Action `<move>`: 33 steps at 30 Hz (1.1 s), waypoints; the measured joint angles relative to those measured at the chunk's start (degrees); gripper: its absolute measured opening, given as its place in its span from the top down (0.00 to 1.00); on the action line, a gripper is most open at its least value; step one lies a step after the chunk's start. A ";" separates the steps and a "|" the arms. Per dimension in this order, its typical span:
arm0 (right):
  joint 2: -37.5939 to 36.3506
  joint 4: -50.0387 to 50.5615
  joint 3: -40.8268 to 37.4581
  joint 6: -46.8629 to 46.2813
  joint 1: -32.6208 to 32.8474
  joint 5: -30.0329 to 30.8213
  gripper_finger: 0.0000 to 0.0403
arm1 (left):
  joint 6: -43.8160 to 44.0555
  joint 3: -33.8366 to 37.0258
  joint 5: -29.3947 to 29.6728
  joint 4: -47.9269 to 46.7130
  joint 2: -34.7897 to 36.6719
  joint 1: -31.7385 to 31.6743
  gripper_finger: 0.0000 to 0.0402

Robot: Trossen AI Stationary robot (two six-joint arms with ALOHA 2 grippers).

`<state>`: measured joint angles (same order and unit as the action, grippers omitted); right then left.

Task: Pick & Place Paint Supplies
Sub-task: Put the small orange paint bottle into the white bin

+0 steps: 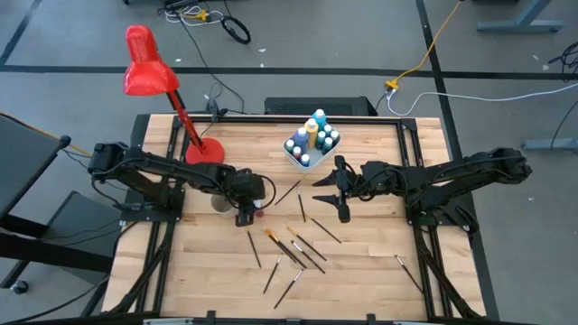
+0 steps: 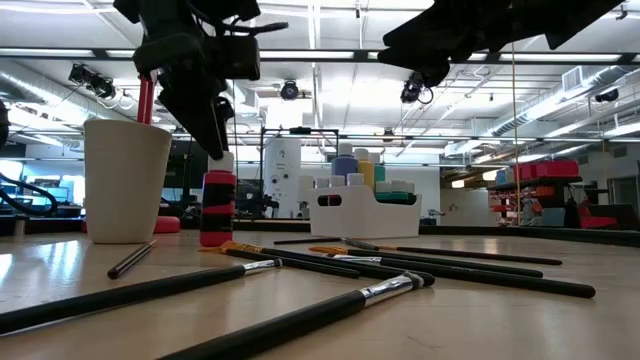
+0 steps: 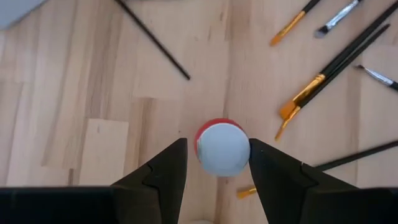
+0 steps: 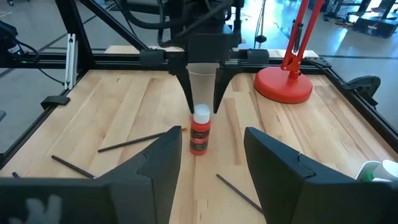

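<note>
A red-brown paint bottle (image 1: 258, 210) (image 2: 217, 208) (image 4: 199, 134) with a white cap (image 3: 222, 149) stands upright on its base on the table. My left gripper (image 1: 248, 213) (image 3: 217, 163) (image 4: 204, 109) points down over it, open. Its fingers stand on either side of the cap, with a gap showing. My right gripper (image 1: 334, 190) (image 4: 211, 158) hovers open above mid-table, facing the bottle. Several dark-handled brushes (image 1: 298, 249) (image 2: 380, 266) (image 3: 336, 62) lie scattered flat on the wood. Several more bottles (image 1: 312, 137) (image 2: 360, 175) stand in the white tray (image 1: 295, 158) (image 2: 345, 215).
A beige cup (image 1: 219, 201) (image 2: 125, 180) (image 4: 202, 78) stands just left of the red-brown bottle, close to the left gripper. A red desk lamp (image 1: 149, 72) has its base (image 1: 205, 151) (image 4: 283, 84) on the table's far left. One brush (image 1: 406, 271) lies near the right edge.
</note>
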<state>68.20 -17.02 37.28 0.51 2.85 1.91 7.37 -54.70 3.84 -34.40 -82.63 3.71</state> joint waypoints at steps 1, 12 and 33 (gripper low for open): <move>0.00 0.00 0.00 0.00 0.00 0.02 0.55 | -0.35 0.00 0.02 0.35 0.00 0.08 0.55; 0.00 0.00 0.00 -1.42 0.00 0.07 0.55 | -2.61 0.00 -0.27 1.87 0.00 0.06 0.68; 0.00 0.00 0.00 -1.38 0.00 0.20 0.55 | -4.40 0.07 -0.24 6.19 0.02 -0.12 0.93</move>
<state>68.20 -17.02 37.28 -0.86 2.85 2.11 2.96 -54.63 3.59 -28.21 -82.61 3.60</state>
